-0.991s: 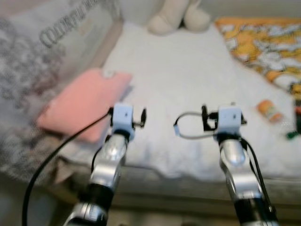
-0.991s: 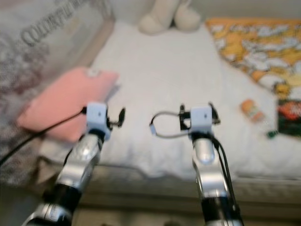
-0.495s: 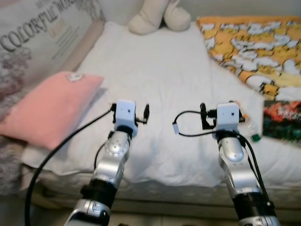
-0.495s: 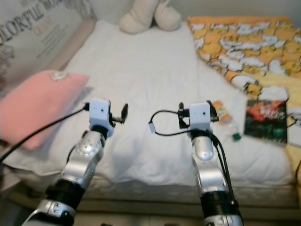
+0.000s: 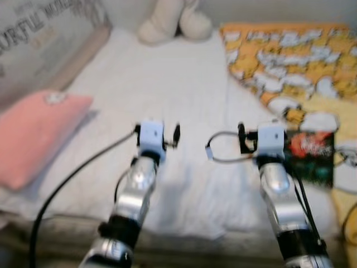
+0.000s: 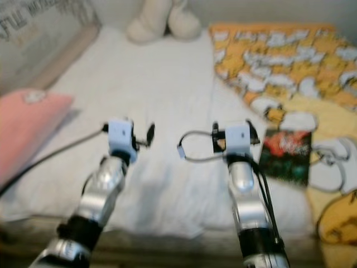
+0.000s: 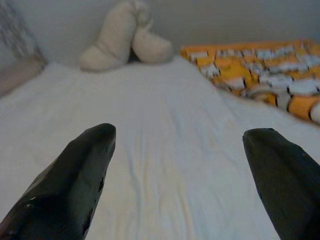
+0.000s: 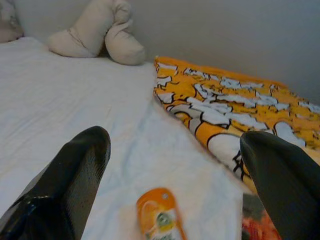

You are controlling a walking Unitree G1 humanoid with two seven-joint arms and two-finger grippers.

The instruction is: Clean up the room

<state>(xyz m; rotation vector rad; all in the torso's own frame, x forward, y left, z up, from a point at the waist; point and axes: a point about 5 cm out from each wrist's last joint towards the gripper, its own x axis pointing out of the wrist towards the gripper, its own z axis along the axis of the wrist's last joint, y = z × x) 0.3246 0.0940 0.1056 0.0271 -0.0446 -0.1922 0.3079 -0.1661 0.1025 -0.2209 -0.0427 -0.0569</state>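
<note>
- Green-capped bottle (image 8: 159, 217) lies on its side on the white bed sheet (image 5: 167, 84), just ahead of the right gripper (image 8: 175, 175), and looks like the nearest piece of clutter for the tidy-up.
- Both arms are held out level over the near edge of the bed, likely a ready pose for reaching across the mattress; neither gripper touches anything.
- The right gripper's two black fingers (image 8: 75, 170) stand wide apart with nothing between them, and the bottle lies on the sheet ahead, framed by the gap.
- The left gripper (image 7: 185, 170) is likewise spread and empty, facing bare sheet and a cream plush toy (image 7: 120, 37) at the far wall.
- A dark book with a red cover picture (image 6: 287, 153) lies flat beside the orange-and-white patterned blanket (image 5: 290, 61), to the right of the right arm; the blanket's printed white figures are just beyond it.
- A pink pillow (image 5: 33, 131) rests at the bed's left side, near a grey printed cushion (image 5: 39, 39).
- The head views are blurred; there the right wrist covers the spot where the bottle lies, whereas the right wrist view shows it plainly.
- The head views give the overall layout, including pillow, book and blanket.
</note>
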